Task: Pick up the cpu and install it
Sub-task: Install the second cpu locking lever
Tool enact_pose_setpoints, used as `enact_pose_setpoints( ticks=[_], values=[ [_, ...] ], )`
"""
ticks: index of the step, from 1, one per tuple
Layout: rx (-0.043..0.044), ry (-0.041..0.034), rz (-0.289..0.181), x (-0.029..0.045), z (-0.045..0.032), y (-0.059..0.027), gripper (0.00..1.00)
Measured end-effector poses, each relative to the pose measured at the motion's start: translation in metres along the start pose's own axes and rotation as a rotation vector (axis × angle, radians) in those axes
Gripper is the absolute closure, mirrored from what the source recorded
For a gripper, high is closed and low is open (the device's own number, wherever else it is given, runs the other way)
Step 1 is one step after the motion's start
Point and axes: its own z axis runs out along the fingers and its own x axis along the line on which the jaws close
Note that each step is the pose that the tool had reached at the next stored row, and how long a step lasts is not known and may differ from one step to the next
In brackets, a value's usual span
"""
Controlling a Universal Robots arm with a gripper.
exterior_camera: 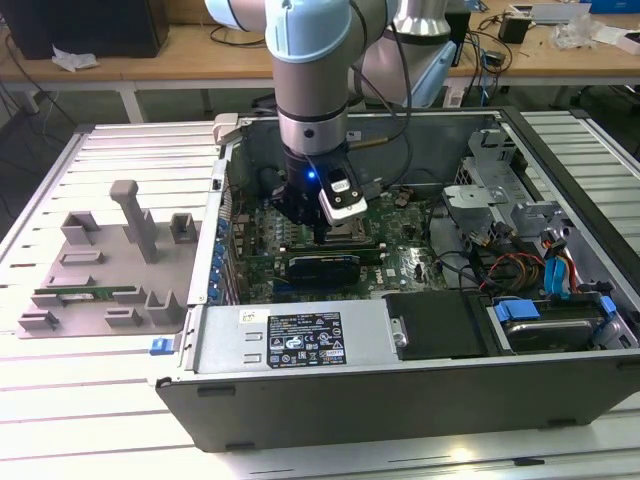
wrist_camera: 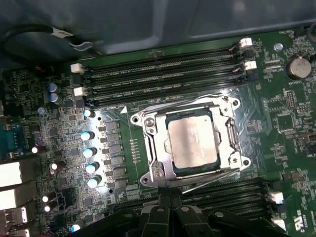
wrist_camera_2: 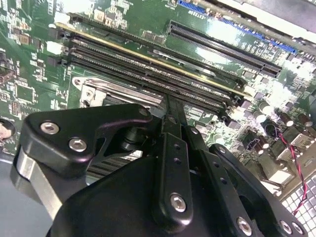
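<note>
Claw (wrist_camera: 168,207) beside cpu (wrist_camera: 191,143), seated in socket (wrist_camera: 148,148).

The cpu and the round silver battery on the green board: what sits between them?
In the first wrist view, the socket's metal frame borders the cpu; then bare green board with tiny components runs to the battery.

Cpu (wrist_camera: 191,143) topped in dull brushed metal; socket frame (wrist_camera: 148,148) shiny metal; gripper (wrist_camera_2: 170,128) matt black; board (wrist_camera: 291,123) glossy green.
</note>
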Motion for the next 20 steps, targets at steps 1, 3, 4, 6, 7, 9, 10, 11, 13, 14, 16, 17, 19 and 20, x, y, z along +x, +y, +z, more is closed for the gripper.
enact_pose_setpoints(
  ticks=[1, 3, 4, 6, 7, 9, 10, 11, 13, 14, 16, 17, 19, 20],
  values=[
    [-0.0056, 0.0014, -0.008, 0.0001, 0.0007, -0.0001, 0.89],
    [-0.0116, 0.0033, -0.025, 0.0003, 0.0016, -0.0001, 0.89],
    [-0.0117, 0.0034, -0.028, 0.0002, 0.0017, -0.0002, 0.89],
    [-0.0138, 0.004, -0.029, -0.0002, 0.0017, -0.0026, 0.89],
    [-0.0156, 0.0043, -0.03, -0.0004, 0.0017, -0.0038, 0.89],
    [-0.0202, 0.0048, -0.03, -0.0008, 0.0016, -0.0058, 0.89],
    [-0.0204, 0.005, -0.03, -0.0007, 0.0016, -0.0058, 0.89],
    [-0.0205, 0.0049, -0.03, -0.0007, 0.0016, -0.0058, 0.89],
    [-0.0206, 0.005, -0.03, -0.0008, 0.0016, -0.0059, 0.89],
    [-0.022, 0.0055, -0.033, -0.0008, 0.0015, -0.0062, 0.89],
    [-0.0291, 0.0085, -0.064, -0.0008, 0.0015, -0.0062, 0.89],
    [-0.0304, 0.0093, -0.075, -0.0008, 0.0016, -0.0061, 0.89],
    [-0.0318, 0.0111, -0.099, -0.0009, 0.0016, -0.0067, 0.89],
    [-0.0325, 0.0122, -0.114, -0.001, 0.0015, -0.0076, 0.89]
  ],
)
